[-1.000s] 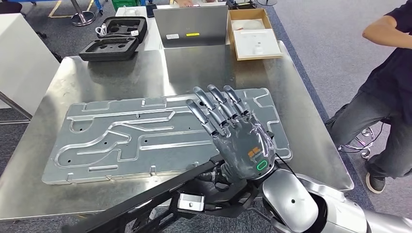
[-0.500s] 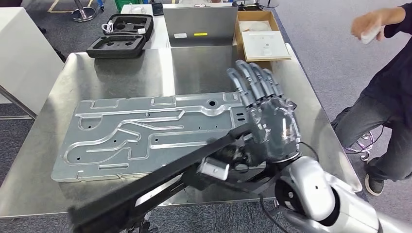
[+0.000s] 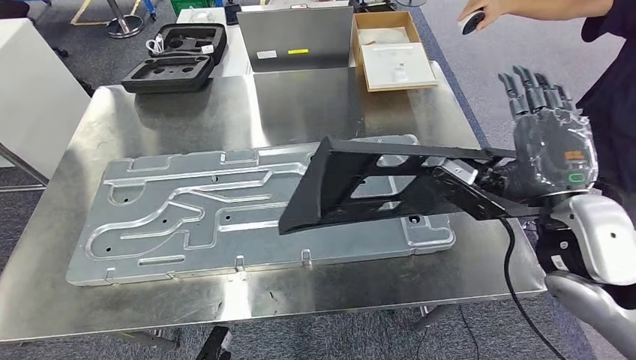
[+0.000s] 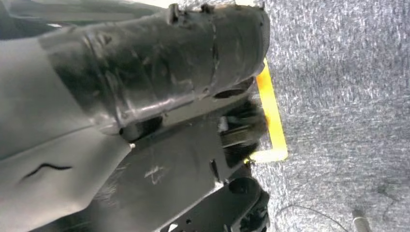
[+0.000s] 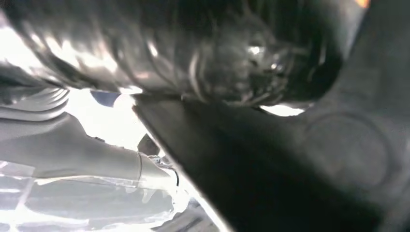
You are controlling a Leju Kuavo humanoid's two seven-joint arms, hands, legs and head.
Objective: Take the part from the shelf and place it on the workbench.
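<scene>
**Moving the right arm's black frame over the workbench**

Hovering above the steel workbench (image 3: 187, 112), with the part, the grey plate, already lying on it. Spanning most of the bench top: a large grey machined plate (image 3: 187, 210) with grooves and cut-outs. Behind it, at the far edge: two black foam cases (image 3: 176, 56), a grey upright panel (image 3: 296, 37) and an open cardboard box (image 3: 394, 49). Standing at the right edge: a person (image 3: 607, 45) with an arm stretched out.

Held out over the right end of the plate: the right arm's own black frame (image 3: 375, 187), long and flat with openings, tilted, free end toward the bench middle, apparently clear of the plate. Fixed at its near end to the right wrist, the hand's fingers (image 3: 529, 90) raised and spread. Left hand: hanging toward carpet, state cannot be told.

Next, by judgement: moving the frame clear of the bench, leaving the plate where it lies.
</scene>
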